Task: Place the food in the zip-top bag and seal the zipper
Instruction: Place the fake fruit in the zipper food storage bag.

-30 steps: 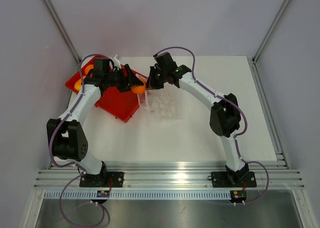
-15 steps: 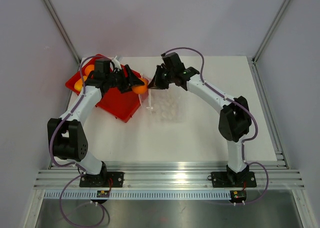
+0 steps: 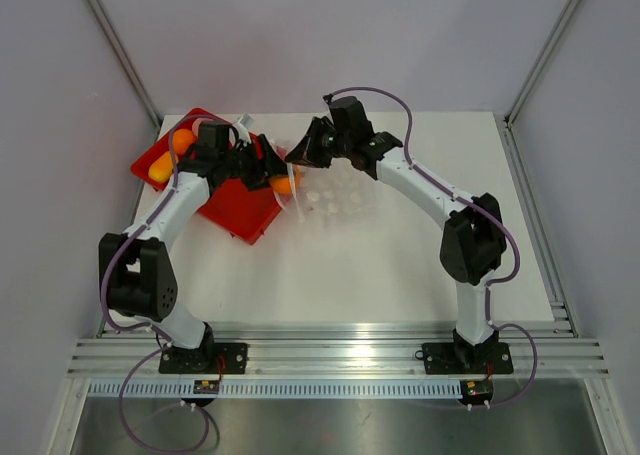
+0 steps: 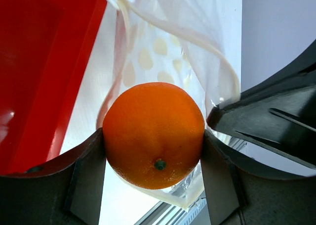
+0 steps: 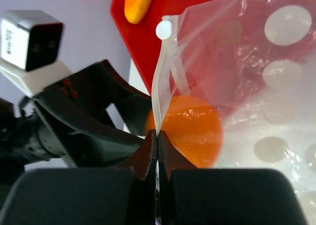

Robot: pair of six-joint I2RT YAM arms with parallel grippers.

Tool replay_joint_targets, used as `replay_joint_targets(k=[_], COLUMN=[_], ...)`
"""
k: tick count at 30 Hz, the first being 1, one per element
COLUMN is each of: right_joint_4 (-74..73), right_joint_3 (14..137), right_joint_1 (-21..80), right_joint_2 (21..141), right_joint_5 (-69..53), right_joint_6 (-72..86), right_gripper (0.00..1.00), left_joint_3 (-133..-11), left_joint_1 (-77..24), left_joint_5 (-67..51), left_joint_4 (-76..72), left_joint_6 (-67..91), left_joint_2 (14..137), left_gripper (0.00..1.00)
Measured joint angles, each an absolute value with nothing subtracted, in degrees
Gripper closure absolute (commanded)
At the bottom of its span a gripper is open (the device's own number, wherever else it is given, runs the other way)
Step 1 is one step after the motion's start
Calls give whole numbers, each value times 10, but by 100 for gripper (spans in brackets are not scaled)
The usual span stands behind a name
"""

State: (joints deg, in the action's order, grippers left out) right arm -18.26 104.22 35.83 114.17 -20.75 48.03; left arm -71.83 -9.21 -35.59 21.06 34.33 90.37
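now the left end effector point(image 4: 153, 141), spread wide, grips an orange point(image 4: 153, 116) at the bag point(image 5: 256, 86) mouth, upper centre; the right end effector point(image 5: 157, 142), pinched shut, holds the zipper point(image 5: 161, 81). if that slips, the orange lands outside.

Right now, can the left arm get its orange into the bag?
Probably yes. The left gripper holds the orange ball at the mouth of the zip-top bag; the right gripper pinches the zipper, holding it up. Nothing seems to block it.
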Motion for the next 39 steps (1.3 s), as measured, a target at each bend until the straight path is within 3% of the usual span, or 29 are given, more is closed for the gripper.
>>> replay_joint_targets(k=[10, 11, 12, 15, 23, 25, 26, 28, 32, 34, 39], right_joint_4=[-130, -130, -129, -130, -131, -132, -131, -131, -131, -131, -131], right_joint_3=[1056, 1056, 1056, 1053, 1041, 1037, 1035, 1032, 1030, 1030, 1025], right_joint_1=[359, 359, 359, 359, 359, 359, 359, 359, 359, 359, 359], right_joint_2=[1142, 1142, 1142, 1142, 1142, 1142, 1142, 1142, 1142, 1142, 1142], right_joint_5=[-243, -242, -241, -239, -231, -231, -231, -230, -230, -230, -230], right_joint_6=[530, 532, 534, 537, 542, 545, 546, 547, 549, 549, 549], right_gripper=[100, 100, 100, 100, 100, 100, 100, 100, 100, 100, 100], left_joint_3=[-718, -718, -719, -725, -748, -749, -749, -750, -754, -754, -754], left_joint_1=[-116, -116, -117, -123, -127, -127, -128, -128, -128, -128, -129], left_joint_5=[-346, -344, -342, -330, -306, -302, -301, -301, -300, -300, -301], left_joint_4=[213, 214, 216, 234, 282, 291, 295, 305, 315, 318, 322], left_joint_6=[341, 340, 339, 329, 299, 295, 290, 282, 273, 270, 266], left_joint_2=[913, 912, 912, 914, 912, 910, 908, 903, 899, 897, 890], left_gripper=[100, 93, 62, 30, 27, 22, 11, 4, 3, 7, 33])
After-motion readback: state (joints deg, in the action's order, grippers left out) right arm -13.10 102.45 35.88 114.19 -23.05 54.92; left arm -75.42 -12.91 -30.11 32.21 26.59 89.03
